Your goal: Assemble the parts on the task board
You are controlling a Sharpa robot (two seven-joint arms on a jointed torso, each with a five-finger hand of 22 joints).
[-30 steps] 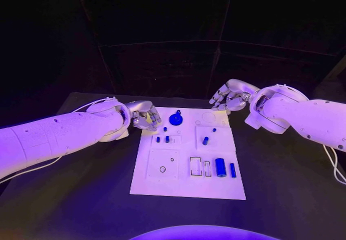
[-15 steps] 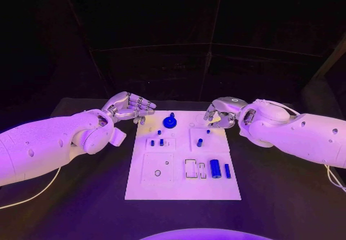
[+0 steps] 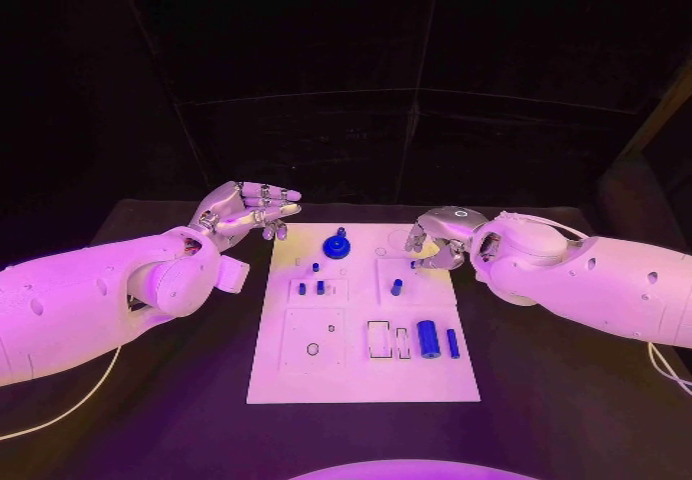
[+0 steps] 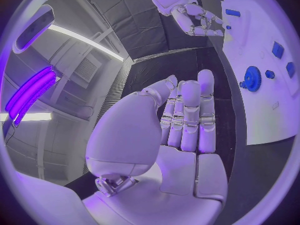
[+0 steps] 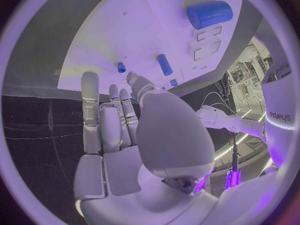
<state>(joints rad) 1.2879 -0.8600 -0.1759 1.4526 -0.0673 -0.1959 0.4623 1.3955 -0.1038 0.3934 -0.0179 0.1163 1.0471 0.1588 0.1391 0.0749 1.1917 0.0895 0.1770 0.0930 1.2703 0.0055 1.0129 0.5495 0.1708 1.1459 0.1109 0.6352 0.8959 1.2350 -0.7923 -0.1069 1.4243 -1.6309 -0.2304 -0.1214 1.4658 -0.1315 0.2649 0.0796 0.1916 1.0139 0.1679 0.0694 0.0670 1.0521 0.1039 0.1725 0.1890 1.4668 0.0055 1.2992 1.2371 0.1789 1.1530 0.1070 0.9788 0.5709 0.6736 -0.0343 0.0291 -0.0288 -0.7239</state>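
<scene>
Though untouched, blue cylinder (image 3: pixel 428 338) lengthwise along task board (image 3: pixel 361 385).

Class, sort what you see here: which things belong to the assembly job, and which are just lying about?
Job:
board
gear
big cylinder
thin bar
small pegs
left hand
right hand

Lying about:
table
cable

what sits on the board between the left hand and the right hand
In the head view, the blue gear stands on the task board at its far edge, between the left hand and the right hand. Neither hand touches it.
</scene>
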